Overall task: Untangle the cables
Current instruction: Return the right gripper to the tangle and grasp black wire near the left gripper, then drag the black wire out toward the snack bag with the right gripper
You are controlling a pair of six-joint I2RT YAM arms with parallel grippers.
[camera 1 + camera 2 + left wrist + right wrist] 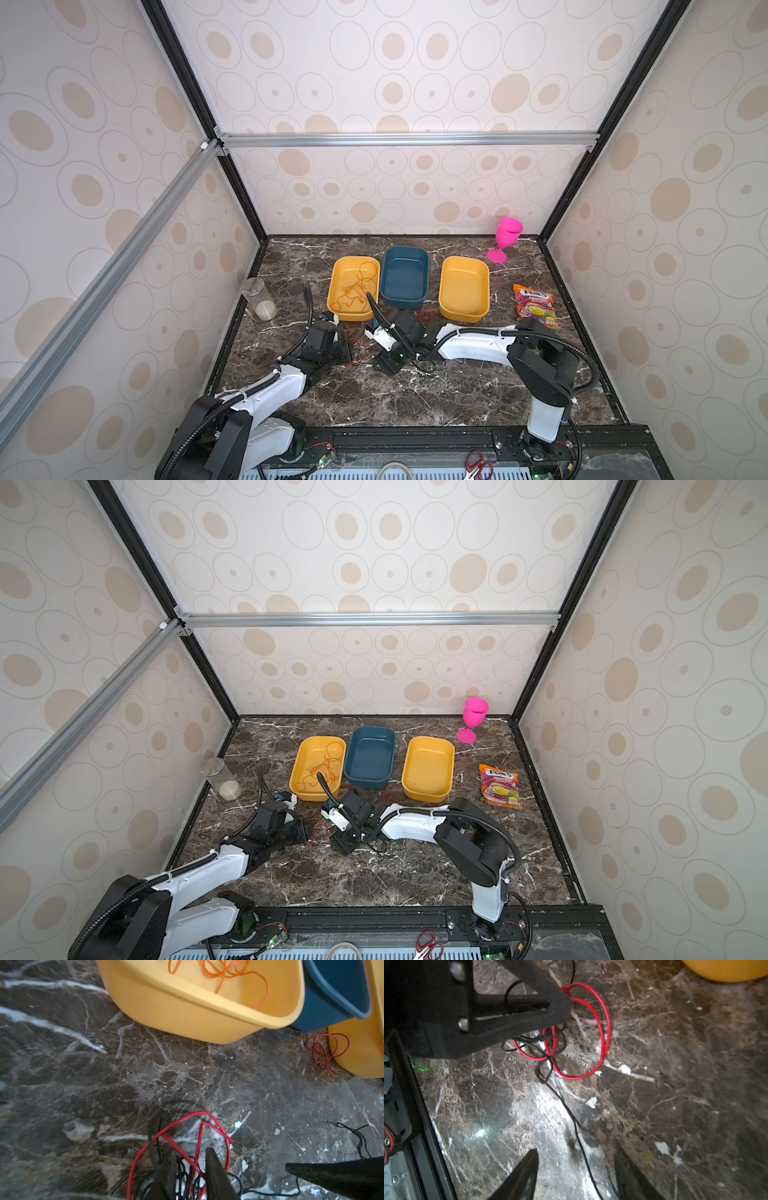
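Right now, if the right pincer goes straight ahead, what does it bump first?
Probably the red-and-black cable tangle between the left pincer's fingers, though height is hard to judge.

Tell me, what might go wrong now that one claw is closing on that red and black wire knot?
1. The left gripper is closing on the red and black tangle as a whole bunch, so pulling may tighten the knot rather than free a strand.
2. The right gripper stands open over one thin black strand lying flat on the marble table; closing could miss it or scrape the surface.
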